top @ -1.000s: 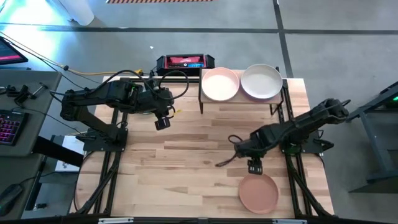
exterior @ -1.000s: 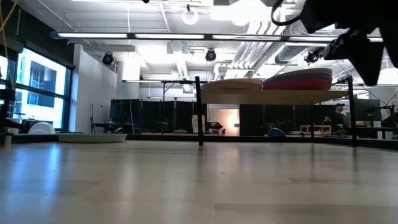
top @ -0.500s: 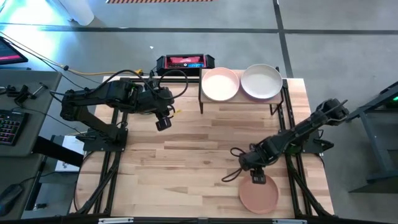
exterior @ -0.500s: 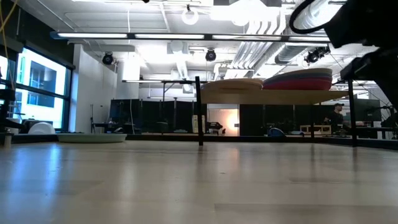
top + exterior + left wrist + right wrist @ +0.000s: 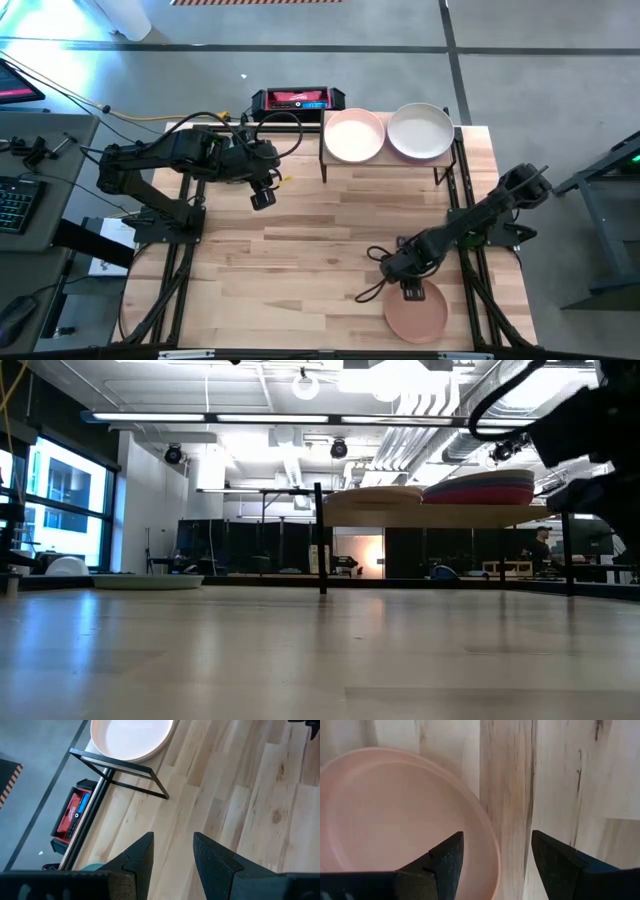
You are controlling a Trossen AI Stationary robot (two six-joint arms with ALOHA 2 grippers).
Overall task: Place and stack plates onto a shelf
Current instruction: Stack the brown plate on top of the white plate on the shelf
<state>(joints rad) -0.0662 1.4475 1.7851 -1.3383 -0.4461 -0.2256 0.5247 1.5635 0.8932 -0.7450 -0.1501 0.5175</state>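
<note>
Over the rim of the round, shallow terracotta-brown plate [image 5: 417, 311], which lies flat on the light butcher-block table [image 5: 300, 240] well in front of the shelf, hangs the right gripper [image 5: 412, 290]. Its jaws are spread, one finger over the plate's inside and the other over bare wood, so the edge runs between them in the right wrist view [image 5: 490, 845]; nothing is pinched yet. The small raised light-wood shelf [image 5: 325, 150] on black metal legs already carries two stacks, a peach-pink plate [image 5: 354, 134] on top of one and a cream-white plate [image 5: 420, 131] on top of the other.

The step in hand looks like the pick-up of this loose plate. The next move would call for lowering until the rim sits between the jaws, closing on it, then lifting and carrying it back to the shelf.

Left of the shelf, the left gripper [image 5: 261, 197] waits with its jaws spread and empty. A pale teal plate [image 5: 148, 582] also shows on the table in the low view.
</note>
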